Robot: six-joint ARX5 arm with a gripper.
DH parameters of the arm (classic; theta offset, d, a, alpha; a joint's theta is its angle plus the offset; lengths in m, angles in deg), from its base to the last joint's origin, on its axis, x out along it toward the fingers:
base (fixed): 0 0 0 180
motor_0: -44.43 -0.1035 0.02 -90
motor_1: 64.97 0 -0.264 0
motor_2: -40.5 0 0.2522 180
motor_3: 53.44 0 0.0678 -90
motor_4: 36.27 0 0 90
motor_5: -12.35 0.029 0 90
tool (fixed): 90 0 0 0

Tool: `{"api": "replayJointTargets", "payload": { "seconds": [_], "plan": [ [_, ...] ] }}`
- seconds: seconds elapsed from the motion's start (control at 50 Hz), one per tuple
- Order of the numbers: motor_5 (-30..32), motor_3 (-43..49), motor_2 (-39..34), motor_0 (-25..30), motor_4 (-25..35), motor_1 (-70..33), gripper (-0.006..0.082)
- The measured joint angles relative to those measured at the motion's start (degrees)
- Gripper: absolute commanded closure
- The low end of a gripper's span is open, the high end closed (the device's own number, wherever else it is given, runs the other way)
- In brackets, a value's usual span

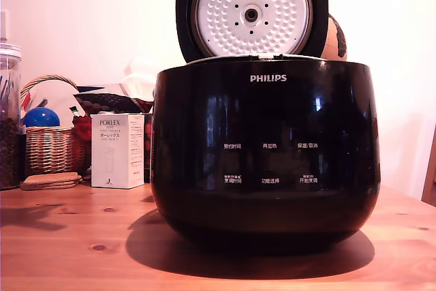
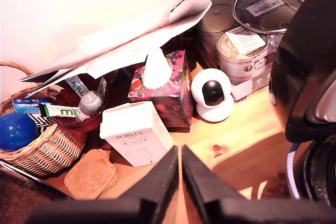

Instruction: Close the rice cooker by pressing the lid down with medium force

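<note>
We see the rice cooker (image 1: 265, 151) in glossy black with white lettering, and its lid (image 1: 251, 10) black-rimmed around a silvery-white dimpled plate. Beside it we see a white box (image 1: 117, 150) with dark print, a tan woven basket (image 1: 49, 146) holding a blue ball (image 1: 41, 116), and a floral magenta tissue box (image 2: 168, 90).
</note>
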Motion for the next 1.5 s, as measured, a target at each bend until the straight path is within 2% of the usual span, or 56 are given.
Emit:
{"api": "replayJointTargets", "payload": {
  "seconds": [0.3,0.44,0.56,0.66,0.94,1.24,1.36,1.5],
  "plan": [
    [0.02,-3.02,0.0,0.0,0.31,0.02,0.0786],
    [0.02,-8.55,0.0,-0.07,5.6,0.0,0.0786],
    [-0.09,-14.19,0.0,-0.55,12.55,0.0,0.0786],
    [-0.28,-15.43,0.66,-1.29,17.22,-0.37,0.0787],
    [-2.8,-15.34,14.34,-4.09,27.19,-11.02,0.0787],
    [-2.89,-8.76,30.73,-5.14,40.0,-24.68,0.0787],
    [-2.99,-5.75,34.03,-5.49,42.45,-28.04,0.0787],
    [-3.17,-2.12,34.21,-5.57,45.48,-30.08,0.0787]
  ]
}}
